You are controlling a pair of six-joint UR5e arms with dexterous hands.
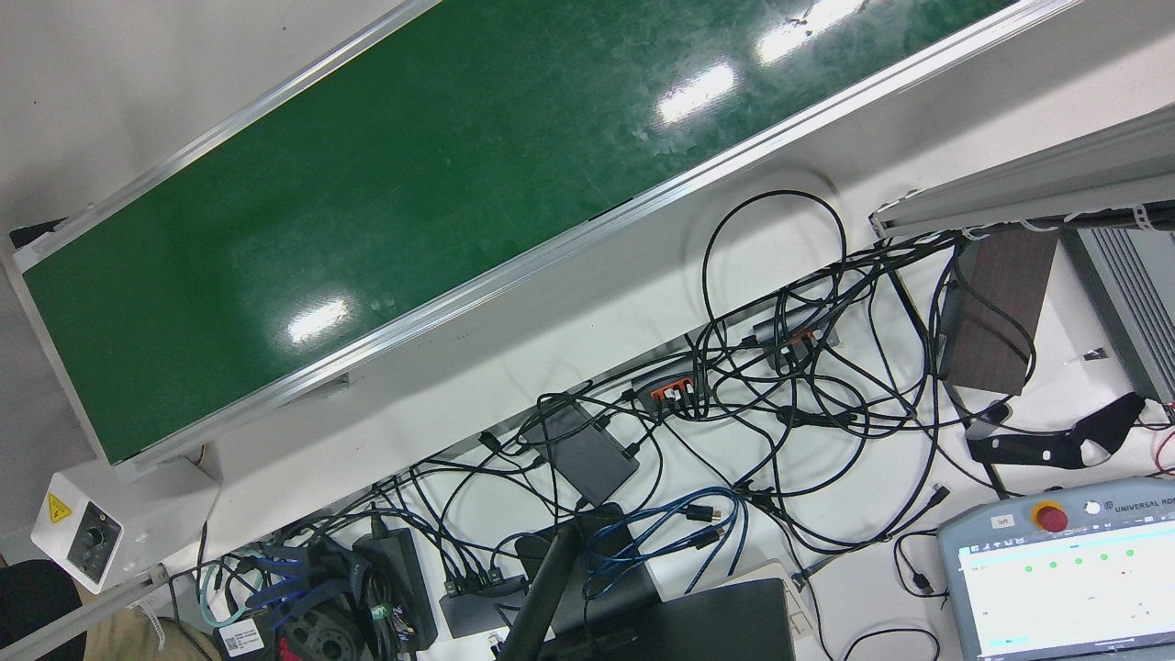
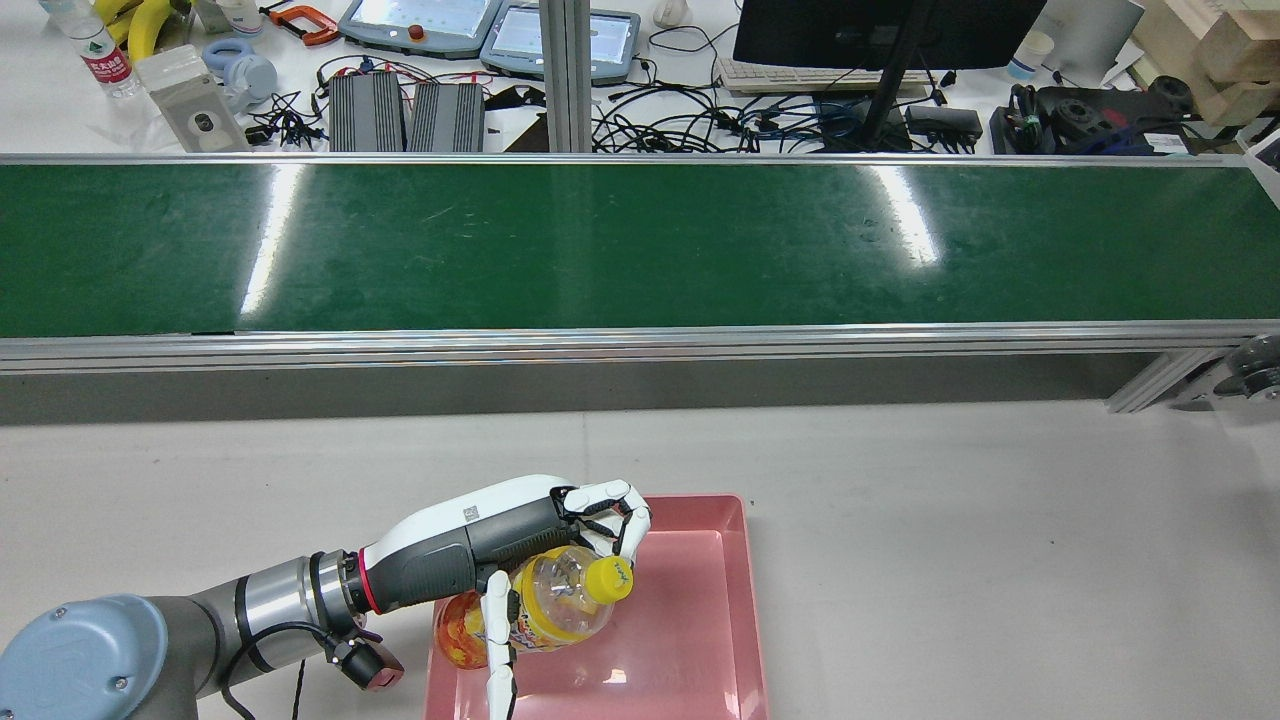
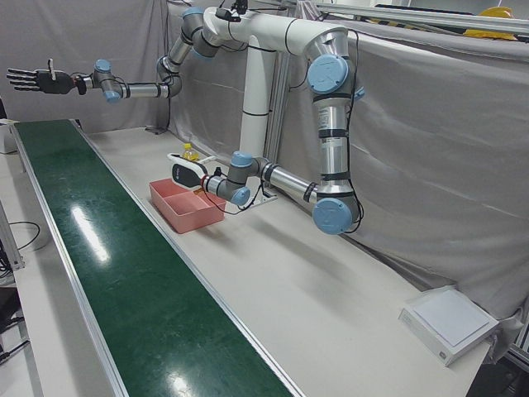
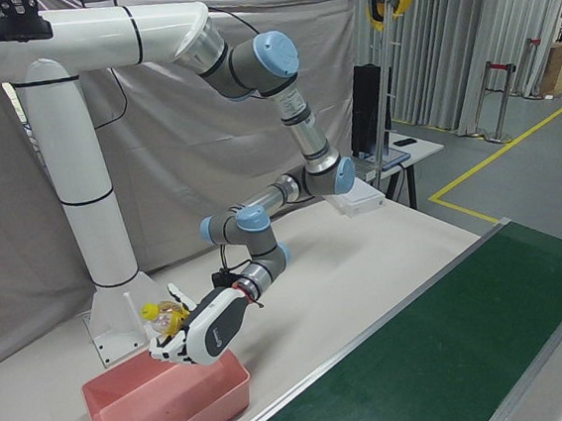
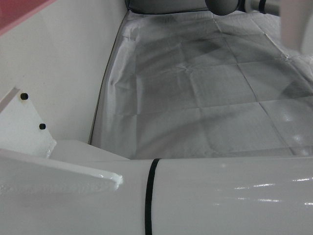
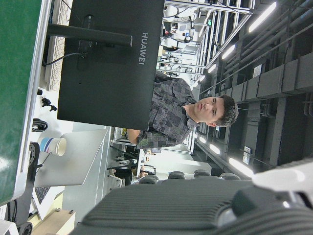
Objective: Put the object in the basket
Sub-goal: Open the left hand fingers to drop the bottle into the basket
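- The left hand (image 2: 560, 540) — white fingers on a dark grey palm — is closed round one clear plastic bottle (image 2: 535, 605), which it holds tilted with the cap toward the right, above the near-left part of the basket.
- The bottle has a round yellow cap (image 2: 610, 580) and an orange-and-yellow label; whether its base touches the basket floor I cannot tell.
- The basket (image 2: 700, 620) is a single shallow pink plastic tray, rectangular with rounded corners and a glossy floor; nothing lies loose in it.
- It sits on the matte white table (image 2: 1000, 560), just near of the conveyor.
- The conveyor (image 2: 640, 245) is one long green belt, shiny and scuffed, framed in aluminium rails.
- The right hand (image 3: 33, 80) hangs far off above the belt's end, fingers spread wide and empty.
- On the far side — a desk with two teach pendants (image 2: 490, 30), tangled black cables and one monitor (image 2: 880, 30).
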